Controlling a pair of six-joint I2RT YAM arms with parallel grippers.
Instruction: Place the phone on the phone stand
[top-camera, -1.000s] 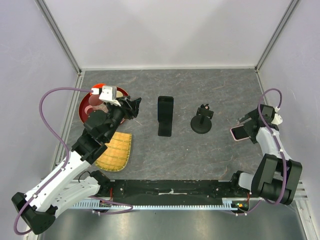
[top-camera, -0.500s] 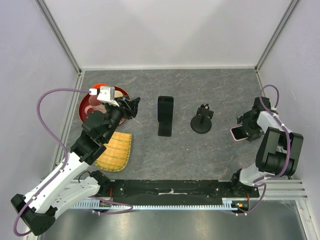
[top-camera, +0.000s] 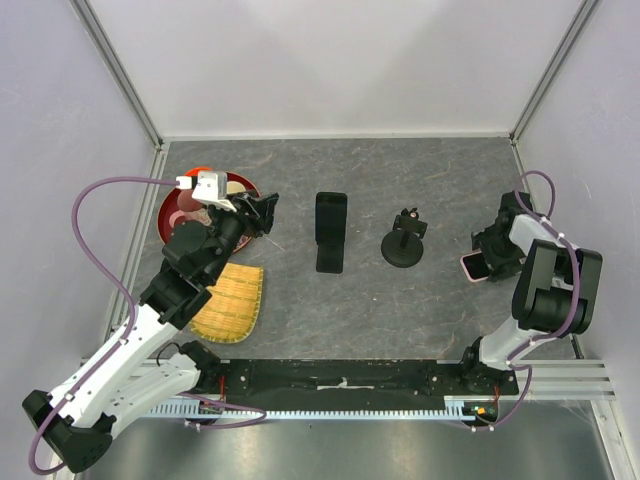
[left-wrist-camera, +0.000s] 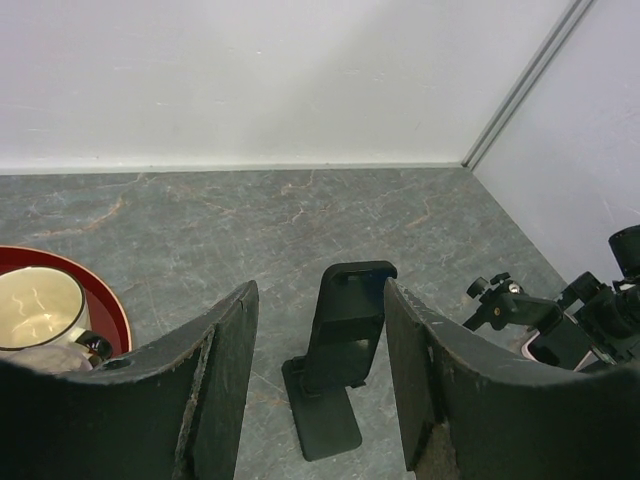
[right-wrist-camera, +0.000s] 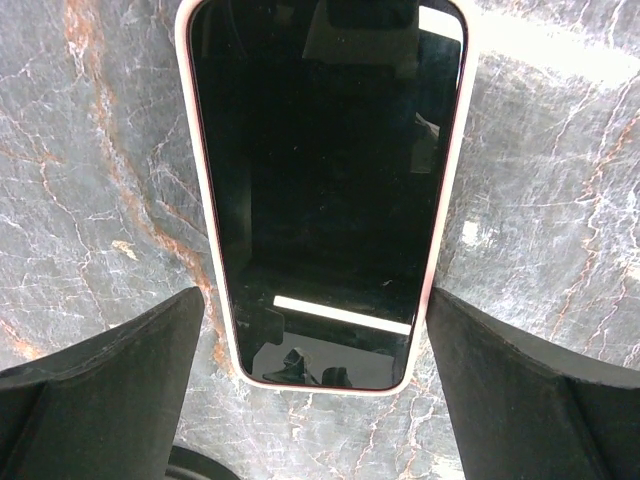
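Observation:
The phone (top-camera: 476, 266), black screen in a pale pink case, lies flat on the table at the right and fills the right wrist view (right-wrist-camera: 325, 180). My right gripper (right-wrist-camera: 318, 360) is open, its fingers either side of the phone's near end without touching it; in the top view the right gripper (top-camera: 492, 252) is over the phone. The black phone stand (top-camera: 331, 231) stands in the middle of the table and shows in the left wrist view (left-wrist-camera: 345, 345). My left gripper (top-camera: 262, 214) is open and empty, left of the stand, which is framed between its fingers (left-wrist-camera: 318, 400).
A small black tripod mount (top-camera: 404, 242) stands between the stand and the phone, also in the left wrist view (left-wrist-camera: 510, 308). A red tray (top-camera: 172, 210) with a cream mug (left-wrist-camera: 38, 308) and a woven yellow mat (top-camera: 232, 302) lie at the left. Walls enclose the table.
My right gripper has come down lower over the phone and turned. The left arm has barely shifted.

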